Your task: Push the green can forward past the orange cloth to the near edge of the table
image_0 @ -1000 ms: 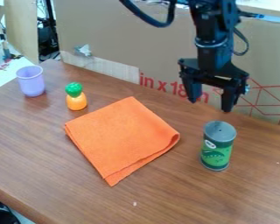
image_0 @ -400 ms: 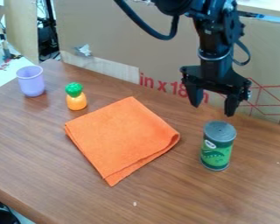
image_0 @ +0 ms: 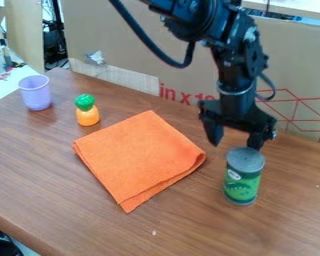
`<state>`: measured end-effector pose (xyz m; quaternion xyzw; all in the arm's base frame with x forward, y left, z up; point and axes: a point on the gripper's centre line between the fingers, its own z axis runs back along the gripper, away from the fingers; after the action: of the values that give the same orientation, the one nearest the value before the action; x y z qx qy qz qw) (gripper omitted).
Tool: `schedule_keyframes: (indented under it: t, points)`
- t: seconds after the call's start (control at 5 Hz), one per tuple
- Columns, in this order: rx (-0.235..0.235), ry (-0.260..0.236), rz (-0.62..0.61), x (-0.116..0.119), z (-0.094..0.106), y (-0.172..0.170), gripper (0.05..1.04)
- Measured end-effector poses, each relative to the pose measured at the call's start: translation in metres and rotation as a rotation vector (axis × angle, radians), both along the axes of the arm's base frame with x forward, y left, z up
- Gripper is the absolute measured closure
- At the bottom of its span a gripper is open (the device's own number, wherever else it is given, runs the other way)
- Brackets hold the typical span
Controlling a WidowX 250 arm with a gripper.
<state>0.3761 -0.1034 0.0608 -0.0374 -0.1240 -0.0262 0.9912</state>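
Observation:
The black gripper (image_0: 235,142) hangs low at the right with its fingers spread wide and nothing between them. Just in front of it stands an upright green can (image_0: 243,176) with a grey top. The right-hand finger's tip comes down at the can's rear edge, partly behind the lid; whether they touch I cannot tell. Left of the can lies a folded orange cloth (image_0: 139,157), flat on the brown table (image_0: 62,192).
A toy pineapple (image_0: 86,111), orange with a green top, stands beyond the cloth's left corner. Farther left is an upright purple cup (image_0: 36,93). A cardboard sheet (image_0: 132,45) rises along the table's back edge, behind the arm.
The gripper has come down and toward the camera, slightly left lately, staying open. The can has shifted a little toward the camera and to the left, still upright.

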Motion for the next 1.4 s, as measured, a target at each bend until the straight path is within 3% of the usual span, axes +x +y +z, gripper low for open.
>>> schedule_keyframes:
  t: [0.4,0.6,0.8,1.2,1.4]
  points:
    - [-0.036,0.033,0.016,-0.043,-0.007,-0.001,0.083]
    - [-0.047,0.066,-0.008,-0.080,-0.009,-0.006,0.083]
    - [-0.068,0.107,0.009,-0.103,-0.018,-0.005,0.083]
    - [-0.091,0.165,-0.014,-0.119,-0.023,-0.012,0.083]
    - [-0.114,0.171,0.003,-0.118,-0.016,-0.004,0.083]
